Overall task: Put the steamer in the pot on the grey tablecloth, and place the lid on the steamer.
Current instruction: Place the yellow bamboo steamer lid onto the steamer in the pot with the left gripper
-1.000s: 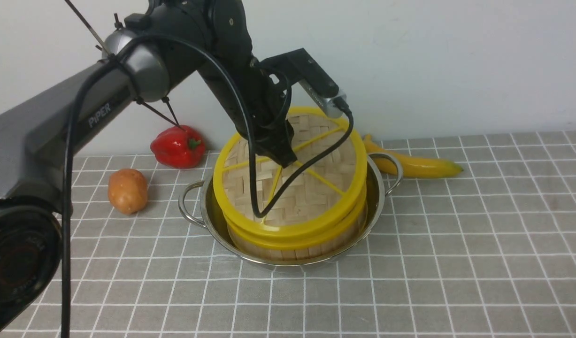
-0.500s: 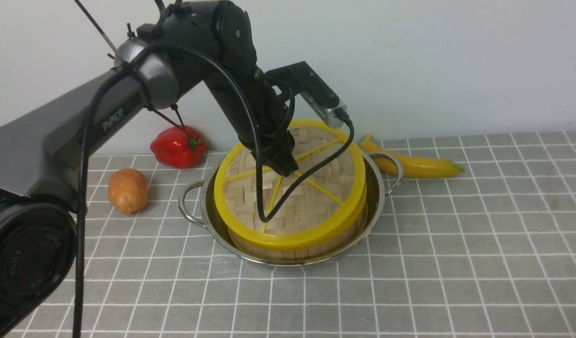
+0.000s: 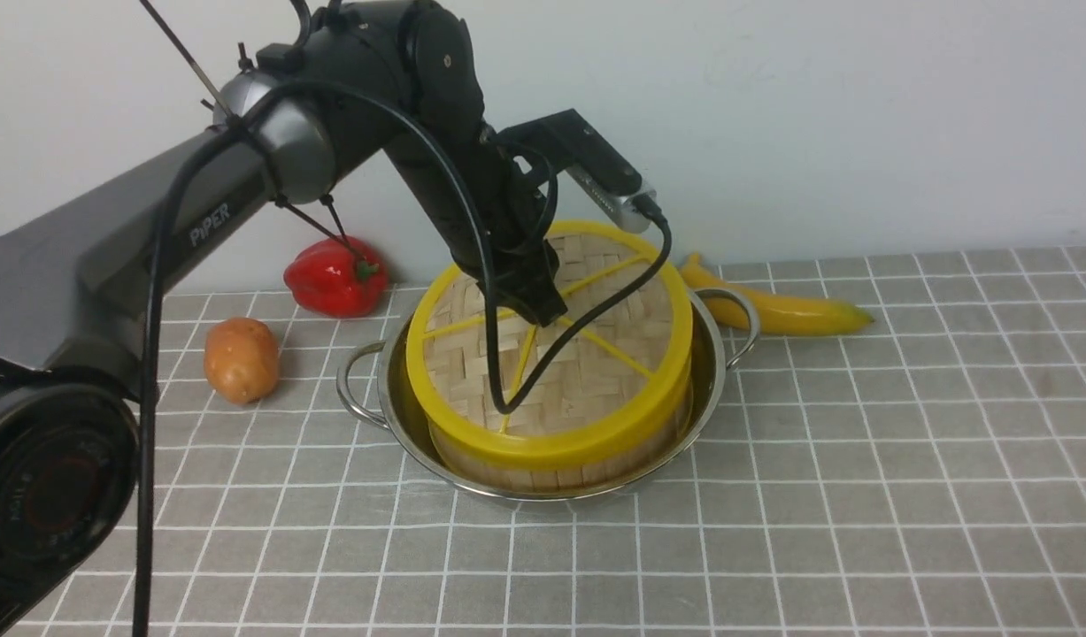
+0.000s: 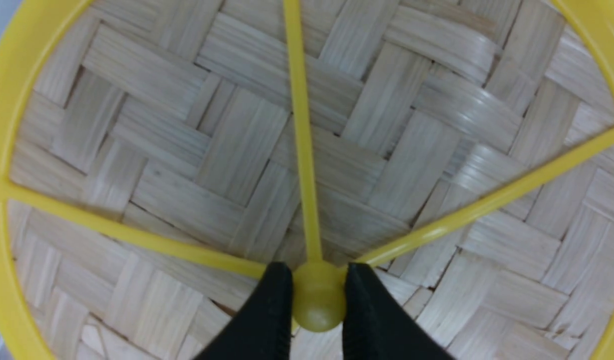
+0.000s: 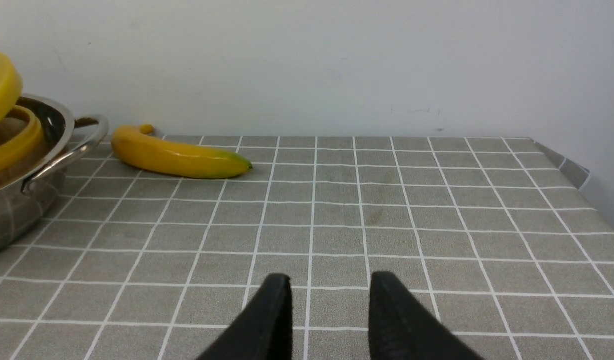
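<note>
The lid (image 3: 587,372), a woven disc with yellow rim and spokes, lies tilted on the steamer (image 3: 543,475). Its near edge rests on the steamer's rim and its far right edge is still raised. The steamer stands inside the steel pot (image 3: 712,354) on the grey tablecloth (image 3: 861,495). My left gripper (image 3: 543,310) is shut on the lid's central hub (image 4: 318,300), one black finger on each side. My right gripper (image 5: 329,282) is open and empty, low over the cloth to the right of the pot (image 5: 16,200), and out of the front view.
A banana (image 3: 781,305) lies just behind the pot's right handle. A red pepper (image 3: 335,276) and a potato (image 3: 240,358) sit left of the pot. A wall stands close behind. The cloth's far right corner (image 5: 572,170) drops off.
My left gripper has lowered the lid. Its near edge has come down over the steamer's rim and it is less tilted than a second ago.
</note>
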### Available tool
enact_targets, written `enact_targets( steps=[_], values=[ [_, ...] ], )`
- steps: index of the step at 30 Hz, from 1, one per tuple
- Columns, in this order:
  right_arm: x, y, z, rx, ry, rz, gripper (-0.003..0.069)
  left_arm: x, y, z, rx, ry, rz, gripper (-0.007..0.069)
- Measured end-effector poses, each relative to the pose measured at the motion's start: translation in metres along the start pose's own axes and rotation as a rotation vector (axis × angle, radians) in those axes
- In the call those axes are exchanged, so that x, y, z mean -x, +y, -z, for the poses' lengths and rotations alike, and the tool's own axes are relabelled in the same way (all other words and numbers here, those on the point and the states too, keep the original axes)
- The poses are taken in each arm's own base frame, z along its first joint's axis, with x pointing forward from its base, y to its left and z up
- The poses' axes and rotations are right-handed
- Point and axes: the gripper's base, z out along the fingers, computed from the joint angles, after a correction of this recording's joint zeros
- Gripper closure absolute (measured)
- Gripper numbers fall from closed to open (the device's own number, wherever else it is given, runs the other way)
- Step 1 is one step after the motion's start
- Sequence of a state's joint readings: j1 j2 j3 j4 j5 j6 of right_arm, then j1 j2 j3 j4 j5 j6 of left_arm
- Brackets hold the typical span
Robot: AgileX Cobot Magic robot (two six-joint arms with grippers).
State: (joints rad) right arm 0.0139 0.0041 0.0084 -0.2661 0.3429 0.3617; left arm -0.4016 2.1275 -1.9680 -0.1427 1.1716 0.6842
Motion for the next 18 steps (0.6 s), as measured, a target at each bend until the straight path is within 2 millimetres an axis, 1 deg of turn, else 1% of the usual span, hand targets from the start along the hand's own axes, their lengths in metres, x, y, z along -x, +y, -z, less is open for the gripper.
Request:
enact_targets(
  steps=[18],
  values=[
    [0.0000, 0.0000, 0.0000, 0.000, 0.000, 0.000, 0.0416, 0.0007, 0.0016, -0.0054, 0.006, -0.006, 0.002, 0.0505]
  ],
)
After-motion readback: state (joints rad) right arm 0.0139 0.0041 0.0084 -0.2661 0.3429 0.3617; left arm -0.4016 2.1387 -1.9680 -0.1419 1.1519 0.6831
